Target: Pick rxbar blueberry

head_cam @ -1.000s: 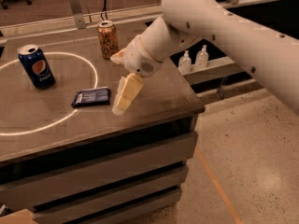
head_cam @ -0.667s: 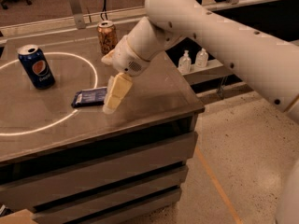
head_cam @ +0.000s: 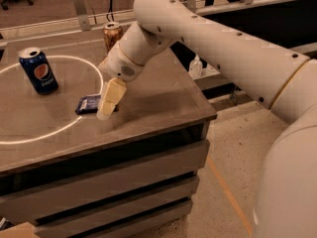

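The rxbar blueberry (head_cam: 87, 104) is a small flat bar in a dark navy wrapper. It lies on the brown table (head_cam: 163, 95), across the right edge of a white ring marked on the top. My gripper (head_cam: 108, 104) hangs from the cream arm, points down, and sits right over the bar's right end, hiding that end. I cannot tell whether it touches the bar.
A blue Pepsi can (head_cam: 38, 70) stands to the left inside the white ring (head_cam: 59, 129). A brown can (head_cam: 112, 34) stands at the back, behind my arm. The table's right edge drops to the floor, where a white bottle (head_cam: 196, 66) sits on a lower shelf.
My arm has swung left across the table. The gripper has moved from beside the bar's right end to over it. The bar and the cans have not moved.
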Motion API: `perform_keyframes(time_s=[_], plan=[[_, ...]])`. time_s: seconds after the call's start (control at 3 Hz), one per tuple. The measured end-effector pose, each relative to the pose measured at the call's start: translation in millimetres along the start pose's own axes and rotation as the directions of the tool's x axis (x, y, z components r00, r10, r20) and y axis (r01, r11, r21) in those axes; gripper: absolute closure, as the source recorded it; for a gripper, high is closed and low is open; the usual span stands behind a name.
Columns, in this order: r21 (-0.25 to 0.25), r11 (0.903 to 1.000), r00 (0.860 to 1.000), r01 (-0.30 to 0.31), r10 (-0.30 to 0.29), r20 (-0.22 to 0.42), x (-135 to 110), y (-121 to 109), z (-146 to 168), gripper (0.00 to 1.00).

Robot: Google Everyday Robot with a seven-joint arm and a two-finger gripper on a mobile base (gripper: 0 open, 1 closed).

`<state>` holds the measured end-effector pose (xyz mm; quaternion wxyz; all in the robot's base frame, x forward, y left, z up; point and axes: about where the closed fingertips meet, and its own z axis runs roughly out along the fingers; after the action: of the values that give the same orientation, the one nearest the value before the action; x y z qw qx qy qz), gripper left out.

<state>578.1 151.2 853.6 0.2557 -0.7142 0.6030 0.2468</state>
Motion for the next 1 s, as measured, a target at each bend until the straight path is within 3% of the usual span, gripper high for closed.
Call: perform_keyframes(time_s=[0.33,1.0], plan=[[-0.004,0.9999,1.0,-0.011,0.011,-0.003,2.4,-2.1,4.5,0.0],[-0.032,0.9994,1.0,-0.012,0.011,-0.022,6.9,-0.1,12.8,0.47]])
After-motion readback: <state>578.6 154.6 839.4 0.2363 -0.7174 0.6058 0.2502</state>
